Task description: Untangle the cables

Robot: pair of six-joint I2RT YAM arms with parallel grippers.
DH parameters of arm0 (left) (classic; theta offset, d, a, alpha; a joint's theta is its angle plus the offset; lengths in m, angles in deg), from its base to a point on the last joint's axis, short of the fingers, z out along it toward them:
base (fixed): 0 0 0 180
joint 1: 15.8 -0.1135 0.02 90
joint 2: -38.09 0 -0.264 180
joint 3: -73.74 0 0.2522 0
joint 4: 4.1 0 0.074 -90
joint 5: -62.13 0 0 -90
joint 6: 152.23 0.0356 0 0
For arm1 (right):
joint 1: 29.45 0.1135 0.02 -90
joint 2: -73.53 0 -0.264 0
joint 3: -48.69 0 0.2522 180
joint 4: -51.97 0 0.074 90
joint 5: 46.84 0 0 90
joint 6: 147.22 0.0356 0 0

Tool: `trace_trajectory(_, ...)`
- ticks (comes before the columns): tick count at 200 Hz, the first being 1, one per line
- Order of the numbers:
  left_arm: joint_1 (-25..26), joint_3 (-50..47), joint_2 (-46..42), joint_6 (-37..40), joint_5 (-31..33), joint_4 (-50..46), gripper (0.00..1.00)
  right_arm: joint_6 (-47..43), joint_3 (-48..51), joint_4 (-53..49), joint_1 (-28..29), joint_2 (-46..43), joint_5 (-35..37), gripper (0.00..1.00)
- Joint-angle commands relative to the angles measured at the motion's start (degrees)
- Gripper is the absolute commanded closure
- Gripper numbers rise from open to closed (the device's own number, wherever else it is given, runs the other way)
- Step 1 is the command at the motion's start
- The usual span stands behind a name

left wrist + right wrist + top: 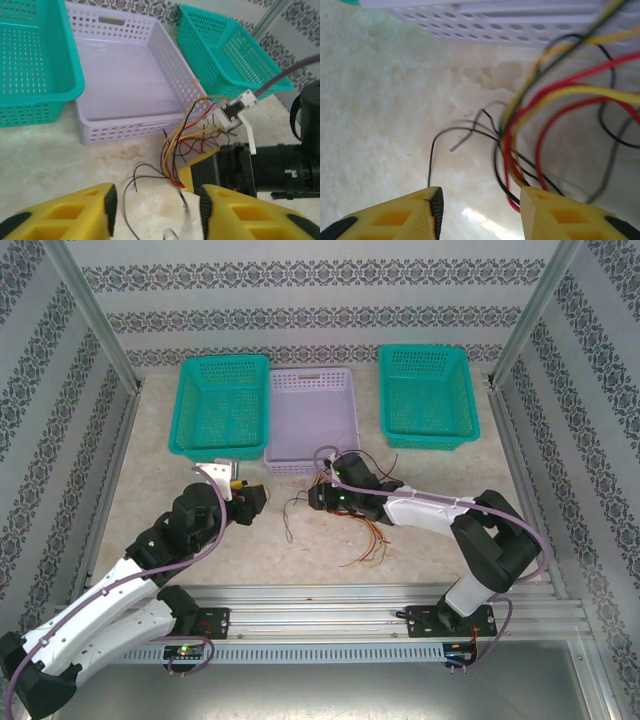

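**Loose wires bunched at the lavender basket's front wall, both grippers open**

The cables [182, 145] are a snarl of thin red, yellow, black and orange wires. They lie on the pale marbled table top [160, 540] just in front of the lavender perforated plastic basket [310, 465], towards its right front corner. A few orange strands trail away from the basket toward the arms' bases, and one black strand curls out to the bundle's left.

The right gripper [480, 205] sits low over the table just before the basket's front wall, its yellow fingers standing well apart. Red and black loops pass close by its right finger, and a black strand reaches the tip of its left finger, but nothing is pinched between them.

The left gripper [157, 205] is in front of the basket's left front corner and faces the bundle. Its yellow fingers are also spread with a clear gap. A thin black wire runs down across that gap — loose, not clamped.

An empty teal plastic basket [222, 405] stands against the lavender basket's left side. A second teal basket [425, 395] stands a little apart from its right side.
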Motion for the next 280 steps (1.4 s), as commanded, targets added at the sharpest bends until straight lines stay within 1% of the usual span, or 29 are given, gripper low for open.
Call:
trace_trajectory(1, -0.36, 0.03, 0.16, -0.17, -0.18, 2.39, 0.46, 0.55, -2.84, 2.11, 0.44, 2.75, 4.69, 0.58)
trace_trajectory(17, -0.31, 0.10, 0.96, 0.27, -0.19, 2.48, 0.38, 0.98, -4.07, 1.47, 0.64, 4.49, 6.18, 0.61)
trace_trajectory(35, -0.36, 0.19, 1.63, 0.16, -0.59, 2.70, 0.36, 1.03, -6.04, -1.05, 0.70, 6.37, 8.87, 0.66)
trace_trajectory(46, -0.31, 0.12, 1.83, 0.08, -0.95, 3.06, 0.35, 0.35, -7.21, -2.33, 0.76, 7.20, 9.18, 0.71)
trace_trajectory(55, -0.36, 0.12, 1.96, 0.05, -1.13, 3.09, 0.35, 0.33, -7.80, -2.87, 0.94, 7.42, 9.70, 0.76)
trace_trajectory(66, -0.36, 0.21, 2.15, 0.07, -1.39, 2.99, 0.35, 0.05, -8.44, -3.12, 0.96, 7.14, 9.03, 0.90)
trace_trajectory(78, -0.36, 0.05, 2.25, -0.10, -1.75, 3.14, 0.35, -0.10, -8.65, -3.61, 1.11, 5.91, 8.63, 1.00)
trace_trajectory(89, -0.36, -0.23, 2.43, -0.47, -2.30, 3.50, 0.35, -0.77, -8.12, -3.37, 1.13, 3.92, 6.74, 1.00)
trace_trajectory(110, -0.35, -0.96, 3.03, -1.07, -3.67, 4.69, 0.35, -2.23, -6.22, -1.75, 1.16, -1.70, 0.13, 1.00)
trace_trajectory(146, -0.36, -3.08, 4.38, -2.90, -8.10, 10.38, 0.34, -2.93, -3.22, 1.56, -0.32, -10.98, -15.55, 1.00)
trace_trajectory(165, -0.35, -3.98, 5.90, -4.39, -10.53, 13.96, 0.34, -1.91, -2.83, 2.28, -1.85, -13.71, -20.17, 1.00)
trace_trajectory(187, -0.36, -4.45, 7.48, -6.27, -13.23, 18.26, 0.33, 1.13, -2.45, 5.03, -4.15, -14.14, -27.11, 1.00)
trace_trajectory(209, -0.35, -4.15, 9.05, -7.56, -13.99, 20.52, 0.33, 2.59, -2.69, 6.28, -5.08, -14.37, -29.85, 1.00)
trace_trajectory(230, -0.36, -4.60, 9.60, -8.79, -13.54, 22.94, 0.32, 3.75, -3.35, 8.29, -4.95, -13.84, -34.32, 1.00)
trace_trajectory(246, -0.36, -5.23, 10.91, -9.86, -14.57, 26.43, 0.31, 5.10, -3.21, 10.42, -5.20, -13.78, -35.38, 1.00)
trace_trajectory(265, -0.35, -5.45, 13.95, -11.31, -15.82, 29.44, 0.32, 8.81, -2.26, 16.43, -5.82, -13.40, -37.94, 1.00)
trace_trajectory(280, -0.36, -5.97, 16.67, -12.64, -17.18, 32.97, 0.32, 10.27, -2.25, 19.04, -5.74, -12.83, -39.55, 1.00)
